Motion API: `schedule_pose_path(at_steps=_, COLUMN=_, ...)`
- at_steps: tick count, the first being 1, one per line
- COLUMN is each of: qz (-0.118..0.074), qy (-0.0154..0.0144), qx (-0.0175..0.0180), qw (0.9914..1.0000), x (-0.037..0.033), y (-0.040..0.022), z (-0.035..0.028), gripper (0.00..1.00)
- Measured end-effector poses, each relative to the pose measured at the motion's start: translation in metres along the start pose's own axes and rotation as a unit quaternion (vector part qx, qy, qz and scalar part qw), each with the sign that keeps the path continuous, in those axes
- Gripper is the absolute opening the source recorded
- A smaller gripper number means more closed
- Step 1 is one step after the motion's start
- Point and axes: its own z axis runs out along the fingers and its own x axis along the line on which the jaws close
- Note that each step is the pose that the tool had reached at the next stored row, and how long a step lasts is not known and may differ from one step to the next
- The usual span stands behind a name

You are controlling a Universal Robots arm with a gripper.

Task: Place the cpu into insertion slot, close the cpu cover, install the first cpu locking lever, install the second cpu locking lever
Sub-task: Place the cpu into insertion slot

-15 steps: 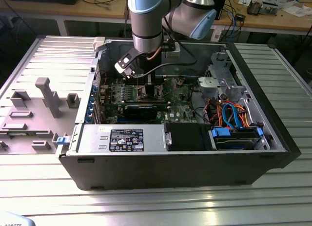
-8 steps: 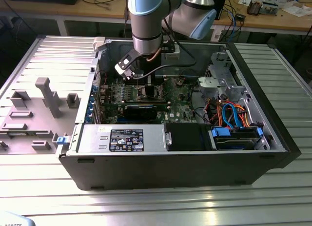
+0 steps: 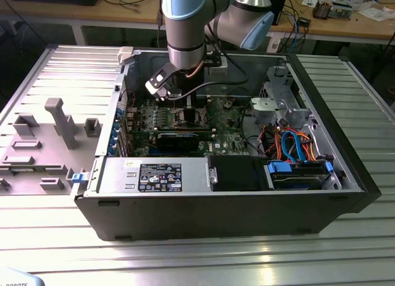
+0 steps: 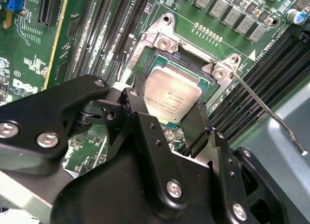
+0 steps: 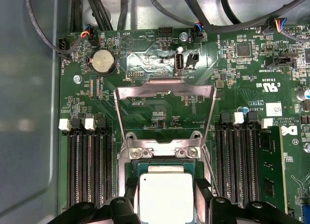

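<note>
A: Where's your small flat silvery-grey square cpu [image 4: 172, 96]?

B: Inside the dark, metal-rimmed square insertion slot [image 5: 160, 164]; black gripper [image 4: 167, 112] straddles it, clamped or loose I can't tell; thin silvery cpu cover [image 5: 164, 91] stands open at the slot's edge; probably light, stiff, fragile; take opposite edges.

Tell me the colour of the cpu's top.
The cpu top is silvery-grey, clearest in the second wrist view.

We see the case [image 3: 216, 215] lying on the table [image 3: 185, 255], with the board [image 3: 229, 122] flat inside it, towards the exterior view's left. The chip [image 5: 166, 195] sits in the socket [image 4: 154, 64], with the gripper [image 4: 167, 99] just above it. The cover [image 5: 164, 91] stands swung open at one socket edge, and memory slots [image 5: 89, 171] flank the socket on both sides.
</note>
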Motion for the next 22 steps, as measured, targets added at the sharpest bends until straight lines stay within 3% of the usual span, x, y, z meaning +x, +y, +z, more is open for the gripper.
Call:
schedule_pose_path(at_steps=2, qz=0.0, qy=0.0001, qx=0.0, qw=1.0, x=0.0, y=0.0, z=0.0002, gripper=0.55)
schedule_pose_path(at_steps=3, qz=0.0, qy=-0.0002, qx=0.0002, qw=1.0, x=0.0, y=-0.0001, z=-0.0001, gripper=0.62)
schedule_pose_path(at_steps=12, qz=0.0, qy=-0.0011, qx=0.0002, qw=1.0, x=0.0005, y=0.0003, z=-0.0016, gripper=0.62)
schedule_pose_path(at_steps=22, qz=-0.006, qy=-0.0001, qx=0.0004, qw=0.99998, x=0.0029, y=0.0017, z=-0.0005, gripper=0.62)
